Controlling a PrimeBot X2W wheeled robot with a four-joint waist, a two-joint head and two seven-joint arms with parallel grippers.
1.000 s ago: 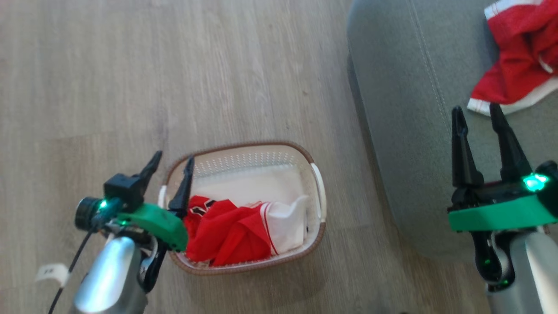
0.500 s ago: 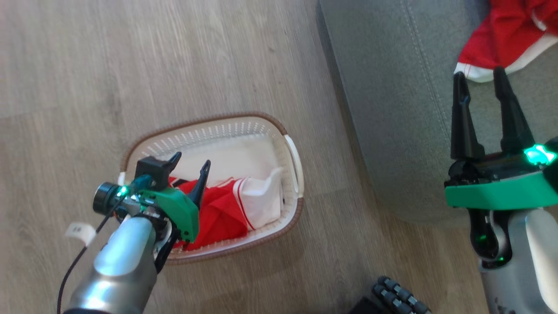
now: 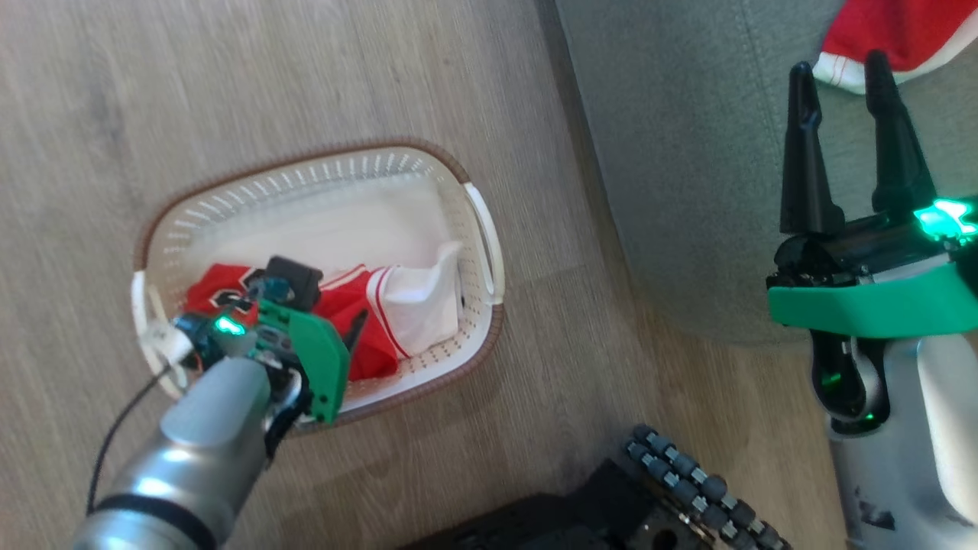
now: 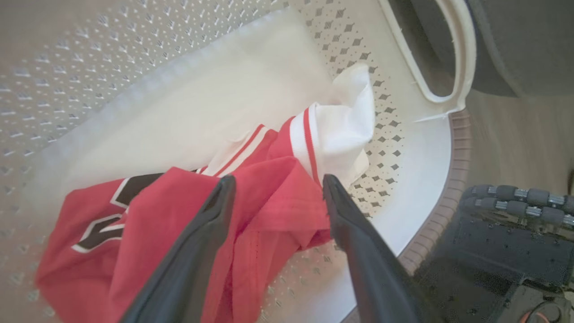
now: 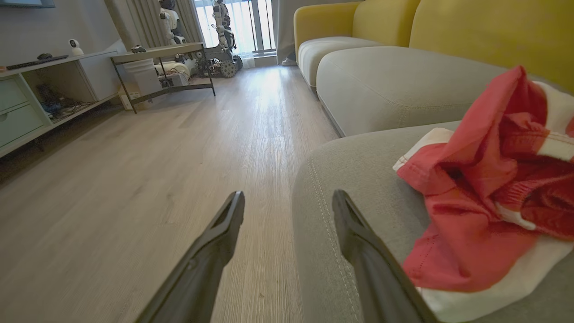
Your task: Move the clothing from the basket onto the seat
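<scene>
We see a pale wood floor (image 3: pixel 306 76) under everything. The grey seat (image 3: pixel 688 153) takes up the upper right of the head view, its rounded edge and double line of light stitching clear from the right wrist (image 5: pixel 323 233).

On the floor just beside the seat stands the white basket (image 3: pixel 306 164), with perforated walls, a brown rim and a white handle on the side nearest the seat. The dark base of the robot, with its row of small rollers (image 3: pixel 688 489), sits near the basket's lower side.

Part of the clothing (image 4: pixel 148 211) lies bunched in the half of the basket nearer the robot. It is red fabric with a black-and-white number print, and a white piece with red stripes is folded against the wall. One more red-and-white garment (image 3: pixel 879 30) lies crumpled on the seat, well apart from the basket.

The left hand (image 4: pixel 276 181) reaches down into the basket with its two dark fingers spread wide, holding nothing. Their tips straddle a red fold, possibly brushing it, but we cannot be sure of contact from this angle.

The right hand (image 3: pixel 837 69) hovers over the seat's edge, spread wide and empty, with the garment just beyond its fingertips.
</scene>
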